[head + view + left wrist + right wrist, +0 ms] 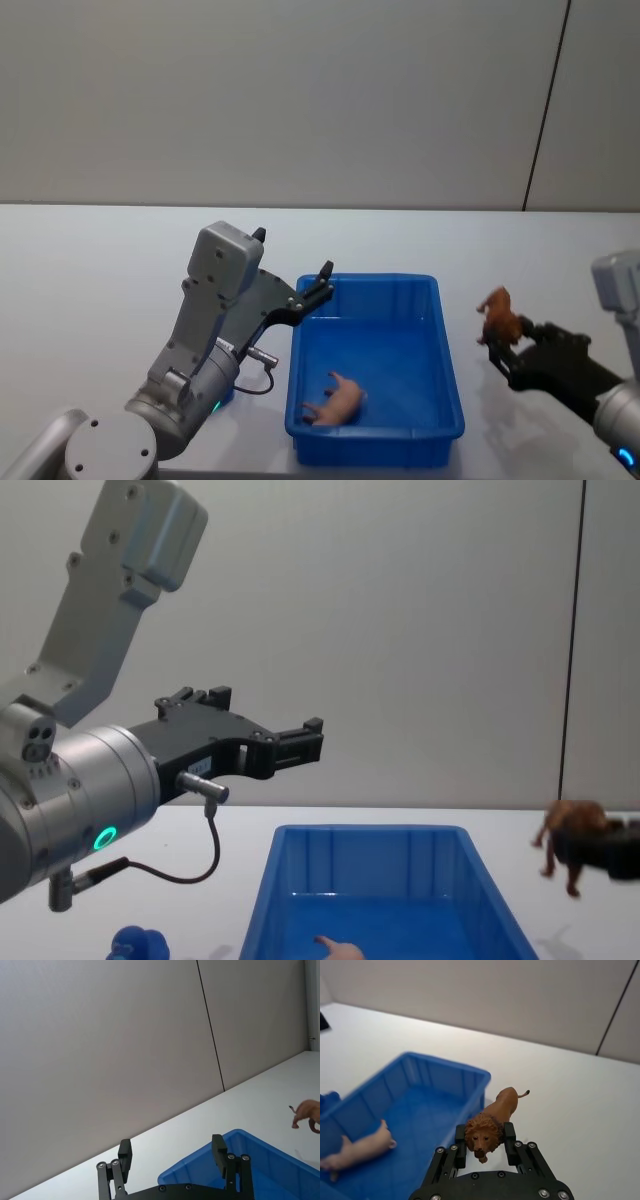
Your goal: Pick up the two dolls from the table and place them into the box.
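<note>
My right gripper [503,350] is shut on a brown lion doll [498,312], held in the air just right of the blue box [452,372]. In the right wrist view the lion [501,1104] faces the camera with its head between the fingers [460,1140]. The left gripper [295,262] hangs open and empty above the box's far left corner, seen in the chest view [262,715] and in its own wrist view [171,1146]. A bright blue lumpy doll [140,945] lies on the white table [100,260] left of the box.
A pale pink animal toy [340,400] lies on its side on the box floor near the front left corner. A black cable [205,855] loops under the left wrist. A plain grey wall stands behind the table.
</note>
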Available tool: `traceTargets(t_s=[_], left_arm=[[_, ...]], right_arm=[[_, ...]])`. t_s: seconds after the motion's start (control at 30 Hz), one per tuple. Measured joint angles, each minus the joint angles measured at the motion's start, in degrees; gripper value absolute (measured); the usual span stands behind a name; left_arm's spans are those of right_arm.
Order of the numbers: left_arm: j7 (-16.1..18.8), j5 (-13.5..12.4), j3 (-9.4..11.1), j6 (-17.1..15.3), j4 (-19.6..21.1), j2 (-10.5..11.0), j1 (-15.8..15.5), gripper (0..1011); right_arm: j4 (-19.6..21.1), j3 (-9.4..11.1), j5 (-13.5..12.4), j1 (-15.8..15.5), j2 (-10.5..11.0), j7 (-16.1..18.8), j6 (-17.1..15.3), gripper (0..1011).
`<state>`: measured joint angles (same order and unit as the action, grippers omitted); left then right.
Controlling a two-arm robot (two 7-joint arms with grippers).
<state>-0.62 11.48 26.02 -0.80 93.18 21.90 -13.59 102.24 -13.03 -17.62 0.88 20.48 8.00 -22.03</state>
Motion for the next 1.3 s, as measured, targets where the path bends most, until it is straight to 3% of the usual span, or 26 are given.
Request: traceTargets(t_s=[0.37,0.77,0.9,1.2,1.3], left_arm=[[0.0,0.0,0.0,0.0,0.0,0.0,0.0,1003],[0.0,0.0,0.0,0.0,0.0,0.0,0.0,1003],[0.0,0.0,0.0,0.0,0.0,0.0,0.0,1003],[0.0,0.0,0.0,0.0,0.0,0.0,0.0,1003],[0.0,0.0,0.0,0.0,0.0,0.0,0.0,1003]], right_arm=[[3.8,-0.6,-1.9,2.3,-1.3,3.7,-2.3,424],[3.7,-3.9,1.9,5.1,-4.7,6.1,-6.6,426],[2.6,-5.2,3.6,5.8,-5.8,6.5,-7.4,510],[0.6,-6.7,6.3,6.8,-7.4,6.4,-8.0,827],[0.3,-6.8,6.6,6.9,-7.6,6.2,-7.8,890]])
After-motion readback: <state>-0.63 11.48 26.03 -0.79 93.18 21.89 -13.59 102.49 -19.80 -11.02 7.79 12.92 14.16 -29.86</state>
